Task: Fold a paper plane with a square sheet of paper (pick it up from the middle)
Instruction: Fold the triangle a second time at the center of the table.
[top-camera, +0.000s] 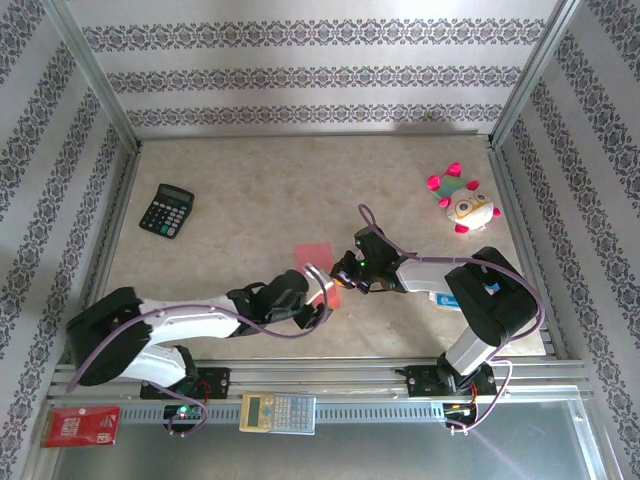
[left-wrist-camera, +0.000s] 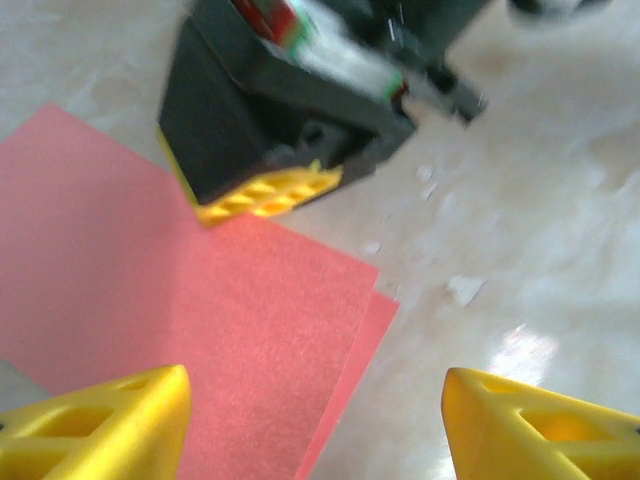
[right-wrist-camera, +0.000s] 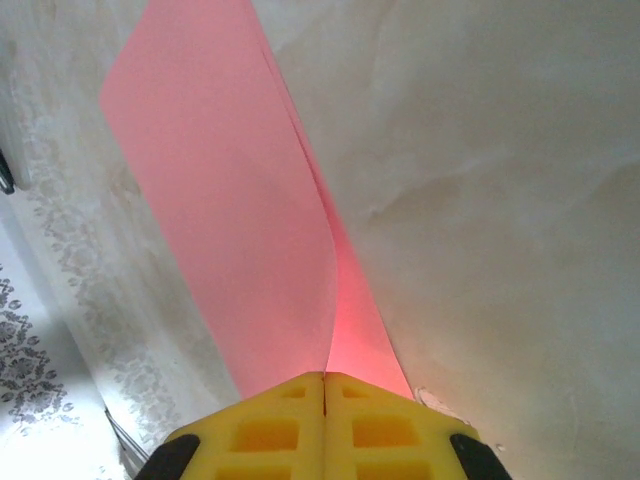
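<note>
So the right gripper (right-wrist-camera: 325, 385) is pinched shut on the pink paper (right-wrist-camera: 220, 180), which stretches toward upper left. The left gripper (left-wrist-camera: 315, 405) is spread apart, with the paper mostly toward its frame's left.

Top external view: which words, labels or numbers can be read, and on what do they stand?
None can be read.
Red card: white print, too small.
Black calculator: keys too small.
Pale calculator: keys too small.
Blue label on the right arm: blurred.
Square sheet of paper: plain.
</note>
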